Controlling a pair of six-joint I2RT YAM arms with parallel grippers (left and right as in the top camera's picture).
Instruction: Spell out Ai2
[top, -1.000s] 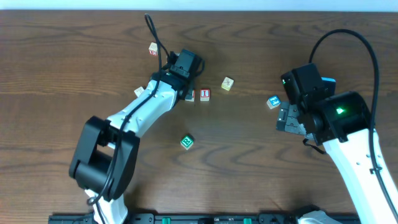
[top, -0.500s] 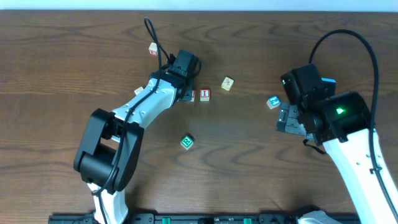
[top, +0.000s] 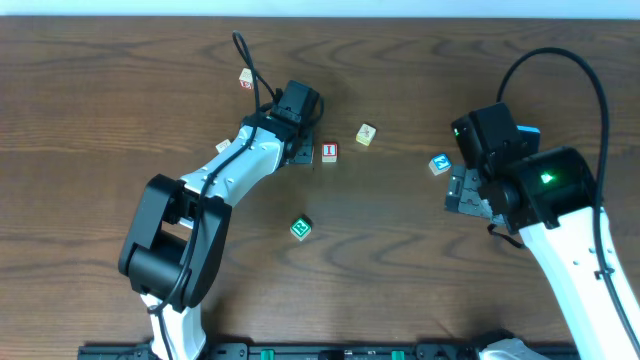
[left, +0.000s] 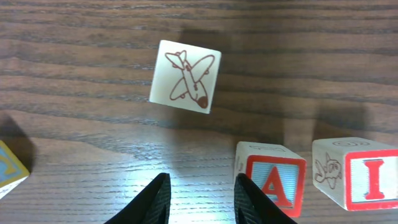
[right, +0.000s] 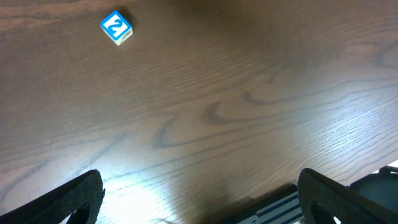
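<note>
The A cube (left: 277, 177), with a red frame and a red letter, rests on the table just right of my left gripper's right finger (left: 252, 202). The red I cube (left: 367, 174) (top: 329, 152) stands close beside it on the right. My left gripper (left: 200, 199) (top: 300, 150) is open only a little, with bare wood between its fingers. From overhead its head hides the A cube. The blue 2 cube (top: 440, 163) (right: 116, 27) lies apart near the right arm. My right gripper (right: 199, 199) (top: 465, 192) hangs wide open over bare table, holding nothing.
A pale cube with a red airplane drawing (left: 185, 76) lies beyond the left fingers. A green-marked cube (top: 301, 228) sits nearer the front. Other pale cubes lie at the back left (top: 246, 78), beside the left arm (top: 223, 147) and right of the I cube (top: 366, 134).
The left arm has shifted slightly, and its gripper head now covers the A cube in the overhead view. The right arm and the other cubes have not moved.
</note>
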